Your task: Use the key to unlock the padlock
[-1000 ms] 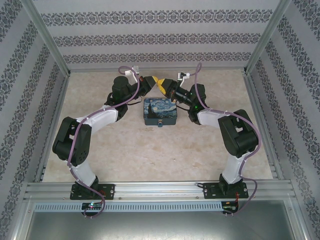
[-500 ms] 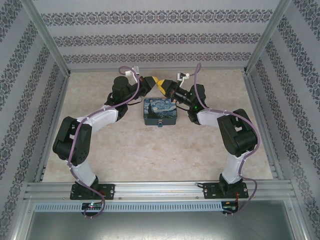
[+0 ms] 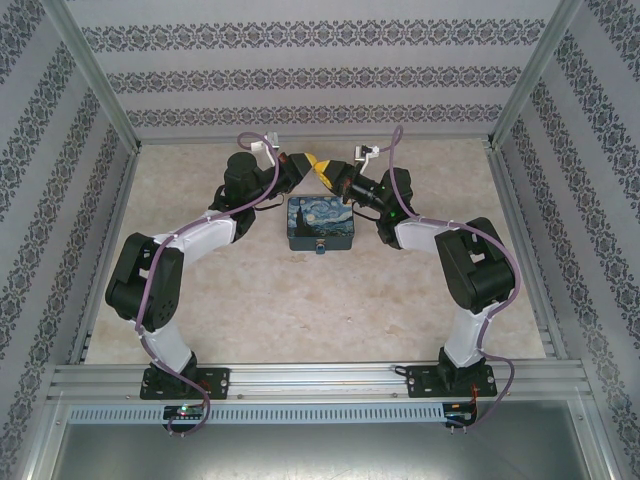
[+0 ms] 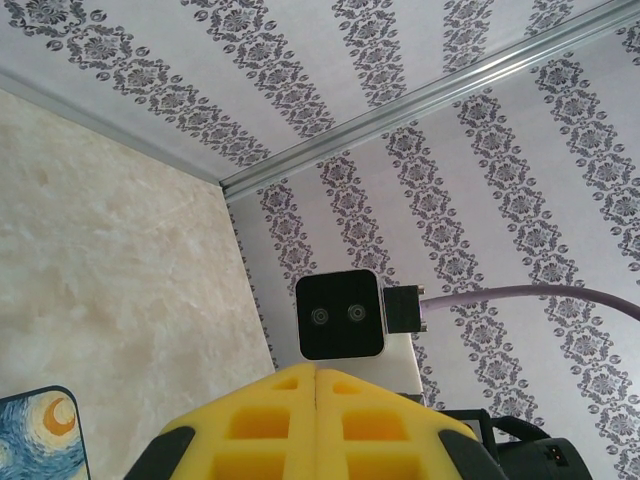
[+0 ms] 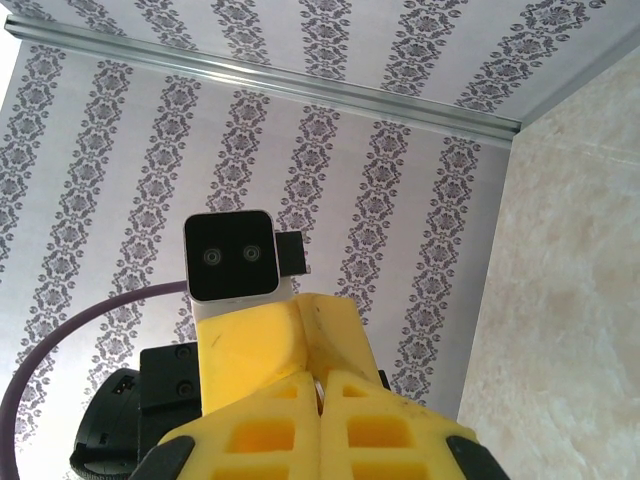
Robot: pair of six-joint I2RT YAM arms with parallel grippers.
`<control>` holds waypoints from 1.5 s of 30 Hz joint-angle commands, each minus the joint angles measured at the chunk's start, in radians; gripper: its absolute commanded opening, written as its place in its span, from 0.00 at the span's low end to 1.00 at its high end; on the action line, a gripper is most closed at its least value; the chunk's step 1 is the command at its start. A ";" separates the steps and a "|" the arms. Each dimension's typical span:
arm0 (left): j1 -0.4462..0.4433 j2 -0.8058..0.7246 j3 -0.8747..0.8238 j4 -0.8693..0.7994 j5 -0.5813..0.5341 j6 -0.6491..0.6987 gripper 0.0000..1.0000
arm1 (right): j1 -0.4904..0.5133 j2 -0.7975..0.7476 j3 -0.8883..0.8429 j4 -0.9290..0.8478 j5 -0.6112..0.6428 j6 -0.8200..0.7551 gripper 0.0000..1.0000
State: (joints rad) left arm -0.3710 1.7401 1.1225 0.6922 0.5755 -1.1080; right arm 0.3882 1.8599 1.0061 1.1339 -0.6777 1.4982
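We judge that the task is at an early stage. The padlock (image 3: 321,248), a tiny blue thing with a pale spot, sits against the middle of the near side of the painted box (image 3: 320,215), and it does not look opened; no gripper is near it. The left gripper (image 3: 299,164) and the right gripper (image 3: 323,169) meet tip to tip just behind the far edge of the box, well apart from the lock. We cannot find the key; it is too small to tell. It may be hidden between the pads where the two grippers meet, but this is only our guess. As we judge, almost everything is left to do: to carry the key around the box to its near side, to put it into the lock, and to turn it.

The top view gives us the whole layout and the place of the padlock, but there the fingers are too small to read; the wrist views settle this. In the left wrist view the two yellow pads of the left gripper lie together with only a thin seam between them; a corner of the box shows low at the left. In the right wrist view the pads of the right gripper are pressed together in the same way, and a yellow finger of the left gripper lies against their tips. Whether either pair clamps something thin, we cannot tell.
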 commanded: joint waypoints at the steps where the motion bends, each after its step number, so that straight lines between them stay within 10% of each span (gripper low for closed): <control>1: -0.006 0.004 0.009 0.013 0.058 0.004 0.00 | -0.009 0.009 0.007 0.027 -0.011 -0.004 0.00; 3: -0.006 0.001 0.014 0.004 0.056 0.004 0.00 | -0.012 0.006 0.001 0.023 -0.012 -0.007 0.00; 8: -0.005 -0.021 0.027 -0.030 0.015 0.005 0.64 | -0.021 -0.019 -0.040 0.011 -0.005 -0.028 0.00; 11: -0.002 -0.045 0.031 -0.060 -0.010 0.015 0.80 | -0.031 -0.037 -0.072 0.009 0.000 -0.036 0.00; 29: -0.007 -0.255 -0.142 -0.439 -0.032 0.268 0.95 | -0.067 -0.148 -0.206 -0.156 0.058 -0.135 0.00; 45: -0.220 -0.190 -0.299 -0.496 -0.183 0.477 0.98 | -0.077 -0.124 -0.176 -0.359 0.075 -0.222 0.00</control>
State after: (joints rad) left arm -0.5697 1.5146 0.8398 0.1719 0.4335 -0.6865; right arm 0.3161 1.7248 0.8112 0.7673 -0.6098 1.3010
